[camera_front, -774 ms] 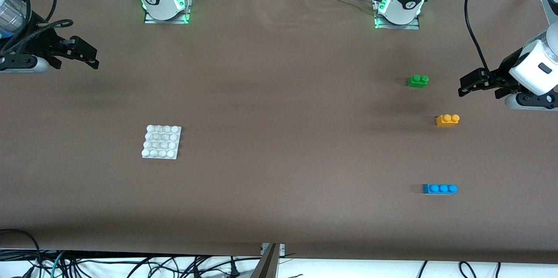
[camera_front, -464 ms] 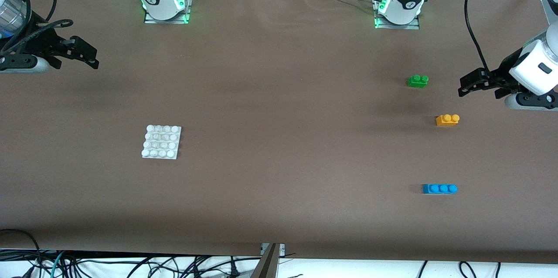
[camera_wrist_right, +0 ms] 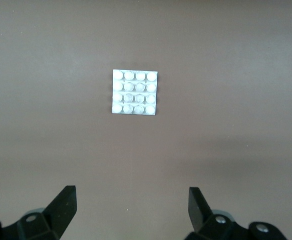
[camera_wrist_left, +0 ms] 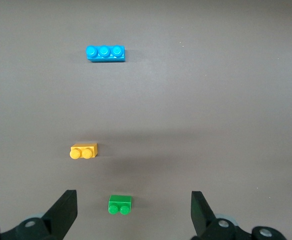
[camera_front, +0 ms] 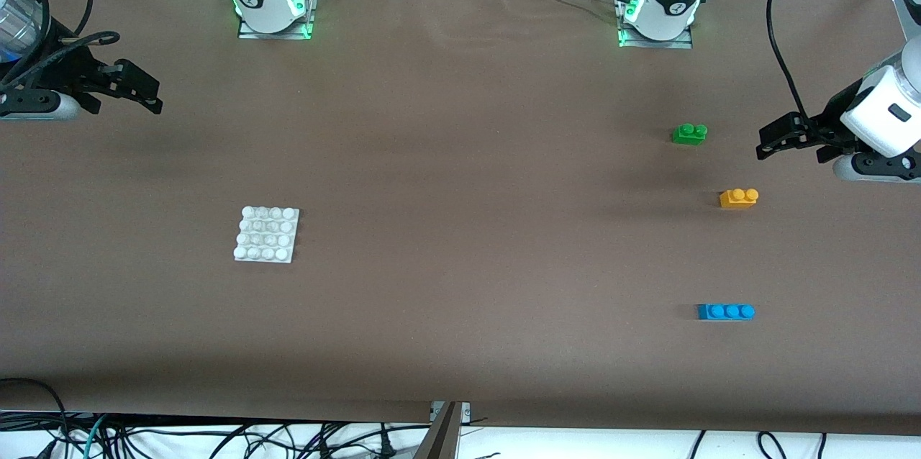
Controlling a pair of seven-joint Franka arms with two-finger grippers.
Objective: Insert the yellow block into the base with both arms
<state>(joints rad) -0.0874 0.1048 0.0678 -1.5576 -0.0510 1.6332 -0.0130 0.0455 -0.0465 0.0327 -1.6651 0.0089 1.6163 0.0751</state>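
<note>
The yellow block (camera_front: pixel 738 198) (camera_wrist_left: pixel 84 150) lies flat on the brown table toward the left arm's end, studs up. The white studded base (camera_front: pixel 266 234) (camera_wrist_right: pixel 134 92) lies toward the right arm's end. My left gripper (camera_front: pixel 768 142) hangs open and empty above the table near that end's edge, beside the green brick and apart from the yellow block. In the left wrist view its black fingers (camera_wrist_left: pixel 65 207) stand wide apart. My right gripper (camera_front: pixel 154 96) hangs open and empty over the right arm's end of the table, well away from the base, its fingers (camera_wrist_right: pixel 64 205) spread wide.
A green two-stud brick (camera_front: pixel 689 133) (camera_wrist_left: pixel 120 204) lies farther from the front camera than the yellow block. A blue three-stud brick (camera_front: pixel 725 311) (camera_wrist_left: pixel 105 53) lies nearer to it. Both arm bases (camera_front: pixel 655 20) stand at the table's back edge.
</note>
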